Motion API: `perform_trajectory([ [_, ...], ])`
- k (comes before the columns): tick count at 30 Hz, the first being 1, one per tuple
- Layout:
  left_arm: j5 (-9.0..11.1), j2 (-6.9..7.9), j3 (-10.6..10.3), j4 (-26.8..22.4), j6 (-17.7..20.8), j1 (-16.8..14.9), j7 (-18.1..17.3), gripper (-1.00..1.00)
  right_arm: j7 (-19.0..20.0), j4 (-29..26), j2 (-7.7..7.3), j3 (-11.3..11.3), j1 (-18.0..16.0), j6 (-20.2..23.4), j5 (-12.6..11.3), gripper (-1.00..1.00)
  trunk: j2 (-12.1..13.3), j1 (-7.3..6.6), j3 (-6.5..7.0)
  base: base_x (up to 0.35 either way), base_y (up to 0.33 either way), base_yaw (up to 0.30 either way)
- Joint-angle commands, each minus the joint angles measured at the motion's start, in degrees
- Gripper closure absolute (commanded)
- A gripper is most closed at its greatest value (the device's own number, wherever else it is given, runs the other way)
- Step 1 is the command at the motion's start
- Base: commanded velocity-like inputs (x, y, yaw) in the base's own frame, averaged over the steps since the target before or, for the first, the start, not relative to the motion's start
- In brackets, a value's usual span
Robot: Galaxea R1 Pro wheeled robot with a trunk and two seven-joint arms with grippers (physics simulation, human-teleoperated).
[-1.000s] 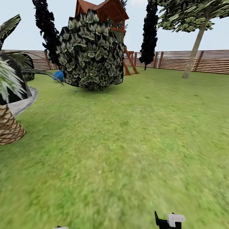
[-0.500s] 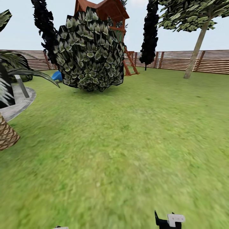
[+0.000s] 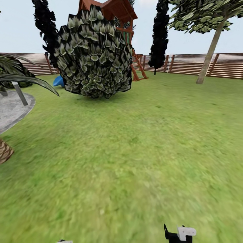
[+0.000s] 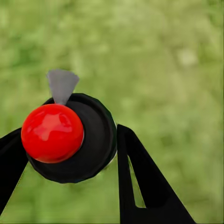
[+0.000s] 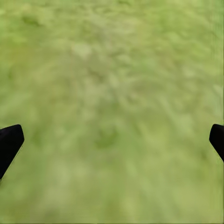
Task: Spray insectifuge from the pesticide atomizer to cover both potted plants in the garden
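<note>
From the head camera, the robot faced open lawn (image 3: 135, 152) in the garden, with a big round bush (image 3: 94, 55) as the main landmark ahead. Behind the bush rose a red-roofed wooden playhouse (image 3: 116, 13); beside its lower left edge sat something blue (image 3: 58, 81); a brown slatted fence (image 3: 189, 64) ran behind it. Left of the bush lay a grey paved patio (image 3: 13, 108) under palm fronds (image 3: 23, 79), and well right of it leaned a thin-trunked tree (image 3: 209, 44). No low rosette plant was visible around the bush. Part of the right gripper (image 3: 179, 234) poked in nearest the camera.

On the left wrist camera, the left gripper (image 4: 65, 163) was clamped around the sprayer (image 4: 70, 137), a black round body with a red ball top and a grey nozzle tip pointing away, apparently carried ready for spraying while the robot travelled over grass.

On the right wrist camera, the right gripper (image 5: 112, 140) hung spread wide and empty over blurred grass (image 5: 112, 93), likely kept free because one arm sufficed.

No brand, label or writing could be read anywhere.
</note>
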Motion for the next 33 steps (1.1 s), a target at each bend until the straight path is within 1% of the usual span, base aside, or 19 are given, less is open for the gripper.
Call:
perform_trajectory([
  [1, -0.06, 0.01, 0.5, 0.01, -0.09, -0.02, -0.43, 1.0, -0.01, 0.06, 0.0, -0.48, -0.04, -0.19, 0.54, -1.0, -0.02, 0.02, -0.05, 0.338, 0.0, 0.0],
  [33, -0.06, 0.01, 0.5, 0.01, -0.09, -0.02, -0.43, 1.0, 0.01, 0.06, 0.04, -0.48, -0.04, -0.19, 0.54, -1.0, -0.02, 0.02, -0.05, 0.338, 0.0, 0.0],
])
